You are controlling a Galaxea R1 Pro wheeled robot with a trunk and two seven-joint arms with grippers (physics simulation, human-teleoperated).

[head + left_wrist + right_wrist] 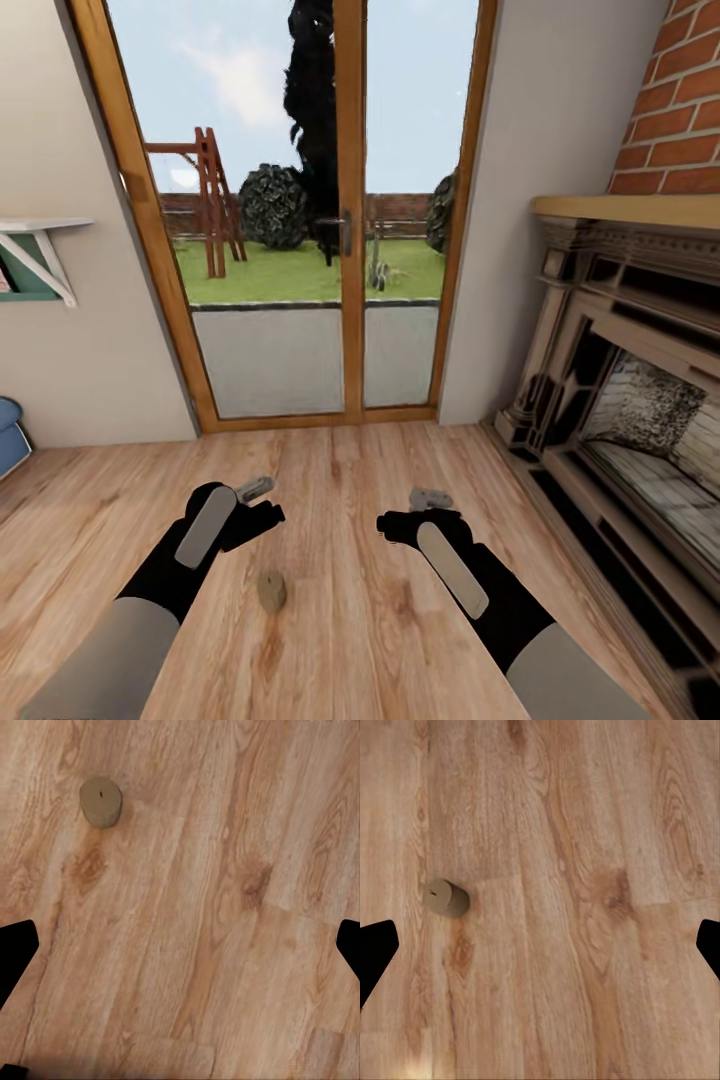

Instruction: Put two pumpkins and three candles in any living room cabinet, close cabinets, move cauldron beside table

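1 beige candle (pixel 272 591) stands on the wooden floor (pixel 360 640), between the 2 arms and nearer the left one, well short of the glass patio doors (pixel 300 220). The left gripper (pixel 254 489) hangs above the planks with its fingers spread wide and nothing between them; the candle (pixel 100 801) shows off to one side of it. The right gripper (pixel 430 498) also hangs spread apart and empty over the boards, the candle (pixel 445 898) apart from it. The ornate stone fireplace (pixel 620 400) stands along the right wall beneath a brick chimney breast (pixel 680 110).
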